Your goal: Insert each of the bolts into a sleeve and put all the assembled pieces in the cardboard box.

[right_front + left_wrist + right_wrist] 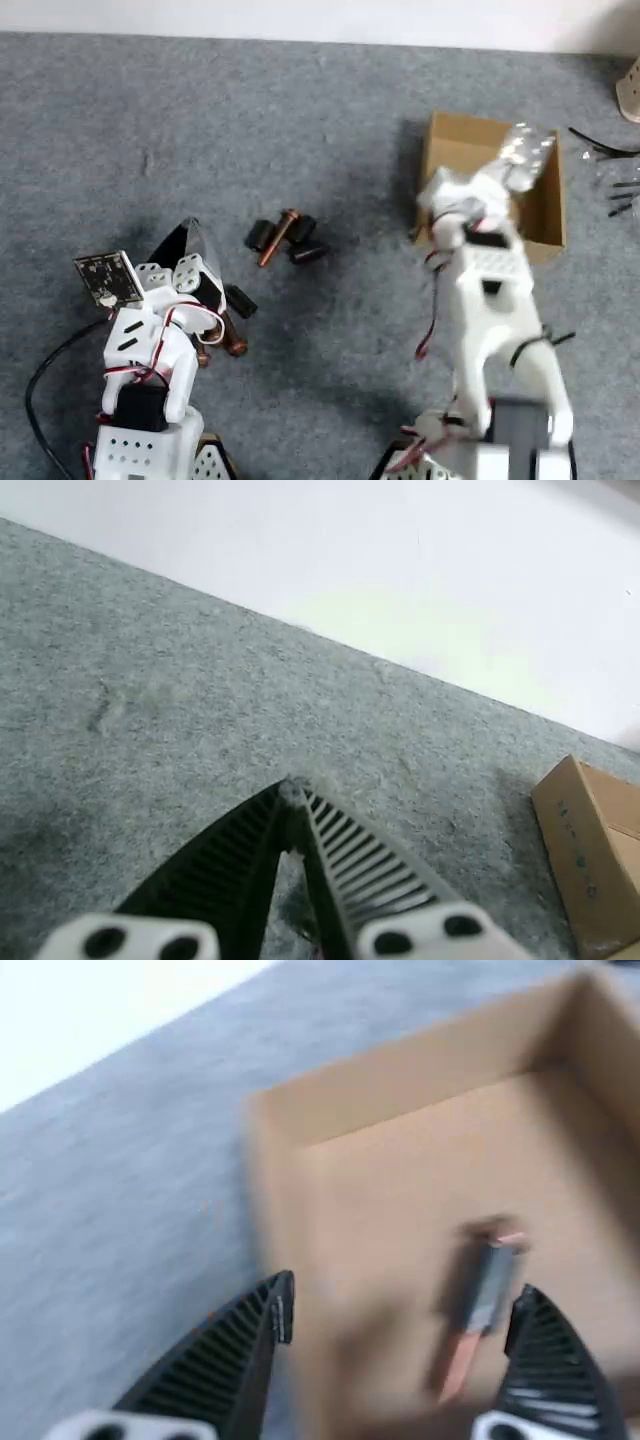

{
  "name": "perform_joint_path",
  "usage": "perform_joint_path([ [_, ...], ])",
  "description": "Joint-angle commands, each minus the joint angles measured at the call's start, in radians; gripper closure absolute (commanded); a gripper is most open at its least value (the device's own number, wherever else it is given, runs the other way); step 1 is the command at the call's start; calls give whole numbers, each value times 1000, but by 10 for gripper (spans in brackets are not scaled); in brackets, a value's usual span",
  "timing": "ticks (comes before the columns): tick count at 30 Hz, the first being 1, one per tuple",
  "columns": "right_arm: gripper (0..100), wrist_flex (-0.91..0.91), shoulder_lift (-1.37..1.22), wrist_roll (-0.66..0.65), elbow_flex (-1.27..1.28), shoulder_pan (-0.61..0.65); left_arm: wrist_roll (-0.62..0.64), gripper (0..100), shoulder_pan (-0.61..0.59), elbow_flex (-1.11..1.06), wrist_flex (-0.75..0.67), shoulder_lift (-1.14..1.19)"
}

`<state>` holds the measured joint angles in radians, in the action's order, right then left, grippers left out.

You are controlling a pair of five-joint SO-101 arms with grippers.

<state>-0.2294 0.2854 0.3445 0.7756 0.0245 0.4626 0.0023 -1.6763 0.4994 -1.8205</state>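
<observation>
My right claw, spread open and holding nothing above the cardboard box, with the assembled piece lying just below its fingertips, long axis along my reach; the loose bolt lies nearer my clenched left claw.

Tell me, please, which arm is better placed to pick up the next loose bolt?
Left. The left gripper is shut, right beside a loose bolt and a sleeve. The right gripper hangs open over the cardboard box, where one assembled piece already lies, farther from them.
</observation>
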Motion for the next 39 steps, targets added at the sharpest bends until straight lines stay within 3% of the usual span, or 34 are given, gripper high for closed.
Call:
perform_joint_path([
  [1, 700, -8, 223, 8, 127, 163, -3, 986, 21, -19, 0, -7],
  [5, 700, -8, 349, -14, 246, 337, -3, 986, 16, -19, 0, -7],
  [11, 700, -8, 286, -184, 289, 529, -3, 986, 15, -19, 0, -7],
  [19, 700, 33, 54, -170, 209, 545, -3, 986, 13, -19, 0, -8],
  [26, 700, 27, -174, 55, 48, 579, -3, 986, 13, -19, 0, -8],
  [39, 700, 28, -332, 64, -10, 625, -3, 986, 15, -19, 0, -8],
])
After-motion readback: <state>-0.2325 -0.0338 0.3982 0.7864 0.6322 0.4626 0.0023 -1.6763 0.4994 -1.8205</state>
